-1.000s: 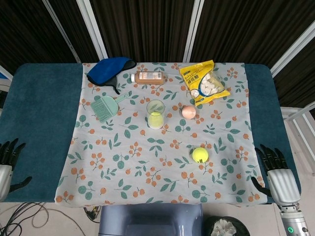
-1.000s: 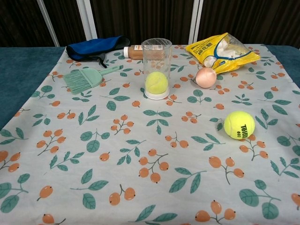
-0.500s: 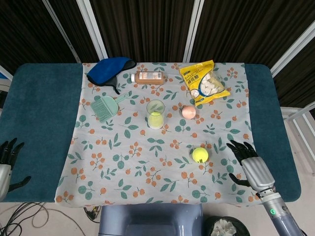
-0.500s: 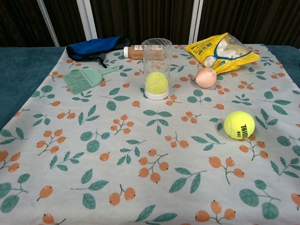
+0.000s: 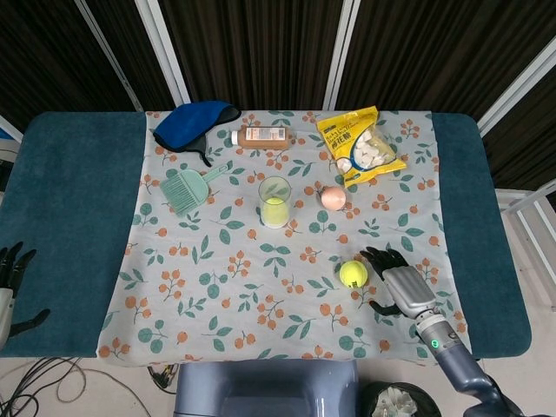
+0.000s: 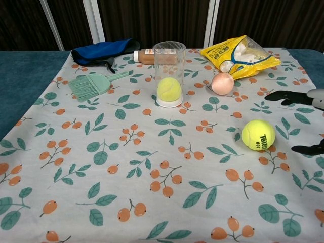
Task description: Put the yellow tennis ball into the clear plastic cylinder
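Dark slatted panels w/ white posts are seen behind a desk (image 5: 74,200) topped in teal, over which a leaf-and-berry patterned cloth (image 5: 226,287) is spread.

Yellow tennis ball (image 5: 353,274) is seen on the cloth, front-right area; fuzzy, bright yellow-green, w/ black lettering facing the chest view. Nothing touches it. Clear plastic cylinder (image 5: 274,201) stands upright near the cloth's centre, well apart from that ball, w/ a second ball (image 6: 168,89) already resting at its bottom.

Right hand (image 5: 402,287) is placed just beside the tennis ball, on its right, fingers (image 5: 379,257) spread apart and nothing grasped; thumb and fingers are seen apart from the ball in both views, w/ the ball lying btwn cylinder side and palm. Only dark fingertips show at the chest view's right edge.

Left hand (image 5: 9,282) is seen at the far left edge, off the cloth, fingers spread, nothing held.

Elsewhere: green brush (image 5: 187,187), blue cloth pouch (image 5: 193,122), small bottle (image 5: 263,135) lying on its side, yellow snack bag (image 5: 359,146), and an onion (image 5: 334,197) near the bag.
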Robot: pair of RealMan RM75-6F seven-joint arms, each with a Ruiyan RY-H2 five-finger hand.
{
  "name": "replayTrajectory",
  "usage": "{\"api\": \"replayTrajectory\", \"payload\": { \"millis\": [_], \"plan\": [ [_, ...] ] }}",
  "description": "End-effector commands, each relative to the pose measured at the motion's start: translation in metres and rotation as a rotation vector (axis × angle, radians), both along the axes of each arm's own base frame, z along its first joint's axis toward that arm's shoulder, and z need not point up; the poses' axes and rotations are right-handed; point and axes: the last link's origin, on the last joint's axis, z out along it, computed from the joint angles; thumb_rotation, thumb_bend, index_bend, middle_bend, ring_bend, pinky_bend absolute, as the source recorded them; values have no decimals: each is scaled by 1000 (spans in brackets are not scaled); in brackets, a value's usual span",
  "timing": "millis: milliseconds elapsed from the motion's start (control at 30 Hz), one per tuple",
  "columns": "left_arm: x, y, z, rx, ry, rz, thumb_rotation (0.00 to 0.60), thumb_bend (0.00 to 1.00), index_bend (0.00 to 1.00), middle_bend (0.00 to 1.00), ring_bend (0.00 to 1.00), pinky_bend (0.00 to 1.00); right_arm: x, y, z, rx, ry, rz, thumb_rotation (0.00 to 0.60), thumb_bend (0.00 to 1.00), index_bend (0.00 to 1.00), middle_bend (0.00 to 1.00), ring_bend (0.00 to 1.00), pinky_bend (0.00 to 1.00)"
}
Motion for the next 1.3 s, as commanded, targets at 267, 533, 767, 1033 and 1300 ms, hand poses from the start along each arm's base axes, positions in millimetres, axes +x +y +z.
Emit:
{"api": "replayTrajectory", "payload": {
  "millis": [267,533,767,1033,1300],
  "plan": [
    [-1,0,1,2,1,7,600,0,109,0,0,67,2,-9,-26,34,44,11,600,355,14,55,110,0],
    [-2,1,2,6,0,13,600,0,116,0,0,67,5,-19,-41,32,61,18,600,354,107,136,205,0],
    [-3,1,3,5,2,23,600,0,133,0,0,67,9,-30,-53,4,75,30,600,354,216,223,271,17],
    [-3,1,4,7,-1,28,600,0,140,0,0,67,13,-37,-61,-40,56,17,600,354,527,398,456,110],
    [-4,1,6,11,-6,34,600,0,140,0,0,67,21,-45,-55,-113,14,31,600,356,685,492,532,342]
  ]
}}
